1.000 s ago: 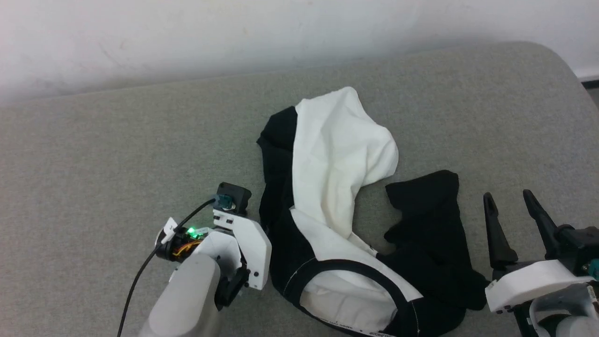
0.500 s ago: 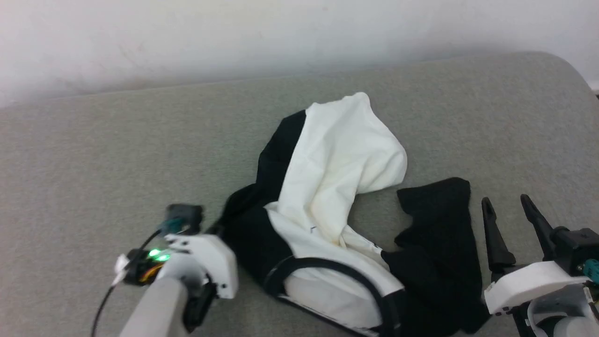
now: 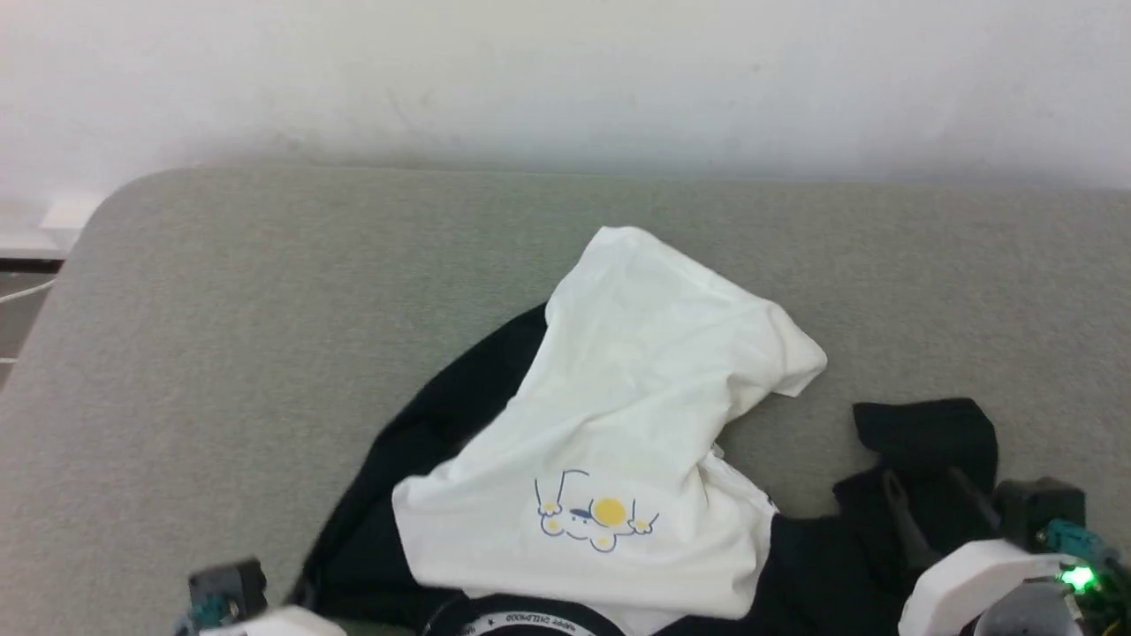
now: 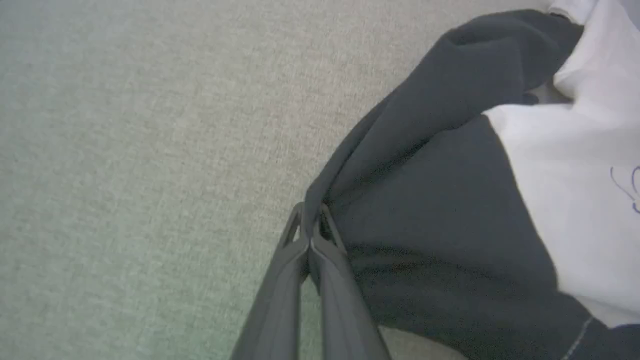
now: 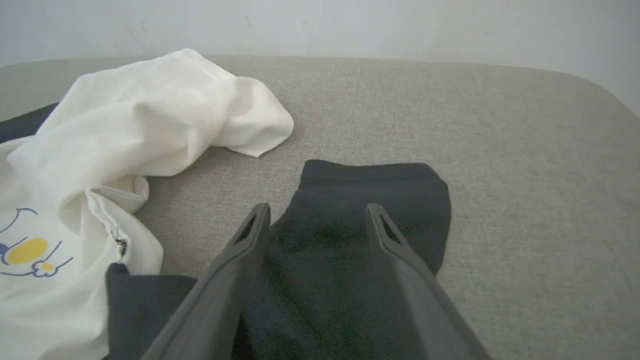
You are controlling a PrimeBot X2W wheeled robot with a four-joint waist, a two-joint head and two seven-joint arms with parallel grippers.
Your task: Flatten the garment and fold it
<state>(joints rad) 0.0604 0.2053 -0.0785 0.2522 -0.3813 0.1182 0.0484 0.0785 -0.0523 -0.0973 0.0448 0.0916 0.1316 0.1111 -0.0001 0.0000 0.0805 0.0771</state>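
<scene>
The T-shirt [image 3: 618, 415] lies crumpled at the near edge of the grey cushion [image 3: 265, 291], about midway along it. It looks light and limp, likely to drag and bunch on that cloth rather than slide. The left gripper [image 4: 311, 222] is pinched shut on the black sleeve [image 4: 425, 150] toward the cushion's left end. The right gripper [image 5: 317, 220] hangs open over the other sleeve [image 5: 370, 195] toward its right end. Sleeve hems seem the best holds for pulling it flat.
</scene>
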